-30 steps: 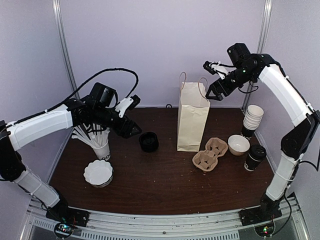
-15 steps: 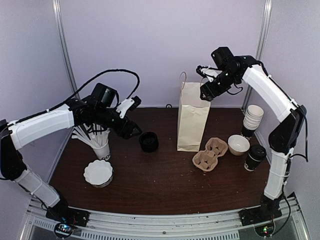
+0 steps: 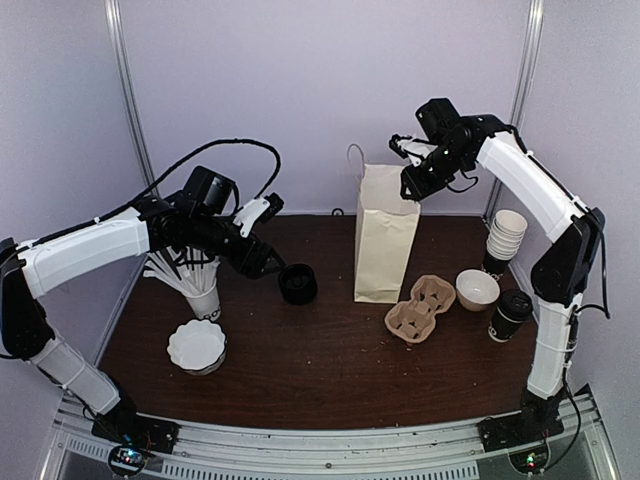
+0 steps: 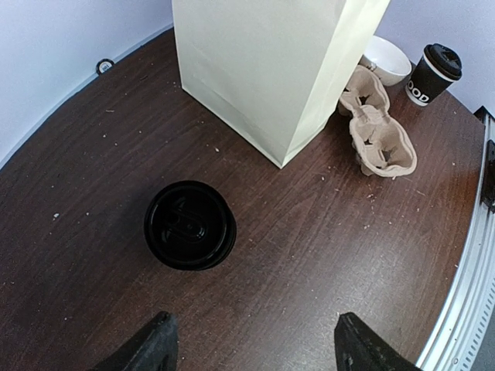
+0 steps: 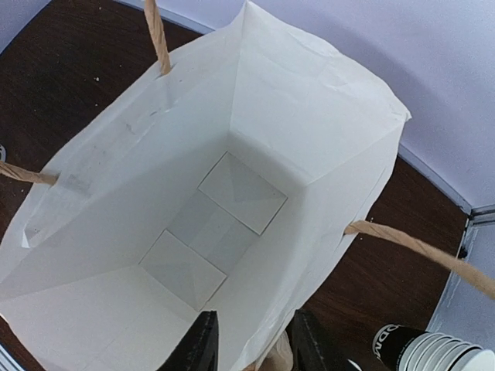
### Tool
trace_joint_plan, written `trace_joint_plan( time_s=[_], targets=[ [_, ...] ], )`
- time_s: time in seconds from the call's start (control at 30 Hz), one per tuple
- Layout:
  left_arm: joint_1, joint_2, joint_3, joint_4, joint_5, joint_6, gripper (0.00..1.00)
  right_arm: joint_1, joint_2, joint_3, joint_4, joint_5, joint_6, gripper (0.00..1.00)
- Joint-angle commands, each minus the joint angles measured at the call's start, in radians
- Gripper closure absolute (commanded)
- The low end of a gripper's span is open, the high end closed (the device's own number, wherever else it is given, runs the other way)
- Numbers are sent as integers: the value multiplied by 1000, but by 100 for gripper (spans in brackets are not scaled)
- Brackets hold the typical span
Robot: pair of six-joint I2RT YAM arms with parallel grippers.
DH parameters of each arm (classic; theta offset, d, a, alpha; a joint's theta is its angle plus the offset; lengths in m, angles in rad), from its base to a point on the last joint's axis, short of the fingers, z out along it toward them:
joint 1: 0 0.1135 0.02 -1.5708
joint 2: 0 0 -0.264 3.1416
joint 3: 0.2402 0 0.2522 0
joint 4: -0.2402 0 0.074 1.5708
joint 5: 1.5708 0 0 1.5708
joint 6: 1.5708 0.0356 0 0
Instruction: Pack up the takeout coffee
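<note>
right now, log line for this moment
left gripper open near black round item | right gripper closing at bag rim | bag upright, empty | coffee on table, right of tray, unpacked

Gripper [image 4: 253, 317], spread wide, sits just short of a black round lid [image 4: 189, 224] — paper bag [image 4: 271, 69] behind it.

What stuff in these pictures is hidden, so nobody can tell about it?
- Left wrist view: what is inside the black lidded cup. Its lid covers it.
- Right wrist view: the right tool is cut off by the bottom edge, so it is unclear whether it pinches the rim of the paper bag.
- Right wrist view: the cup stack is cut off at the bottom corner, so its height is hidden.
</note>
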Motion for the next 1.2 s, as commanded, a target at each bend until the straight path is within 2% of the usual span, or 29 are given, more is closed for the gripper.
trace_joint_plan(
  time_s=[0.0,0.2,0.33,0.47,0.73,0.83,1.0,1.17],
  targets=[
    [4,-5,31,25,17,3,27,0,-15,16,22,21,12,71],
    [4,-9,33,21,19,1,27,2,-10,16,24,37,12,81],
    [4,-12,33,21,16,3,27,6,-18,30,26,30,7,100],
    [4,-15,34,19,19,5,27,6,-22,53,32,-135,0,100],
    [5,-41,34,17,18,13,27,29,-77,65,38,-181,-21,100],
    [5,-48,29,16,23,30,27,29,-121,45,49,-253,-53,100],
    [4,-77,35,11,80,67,27,29,-187,13,80,-381,-89,100],
    [-1,-172,66,12,180,60,28,34,-193,38,59,-490,-105,100]
  ],
)
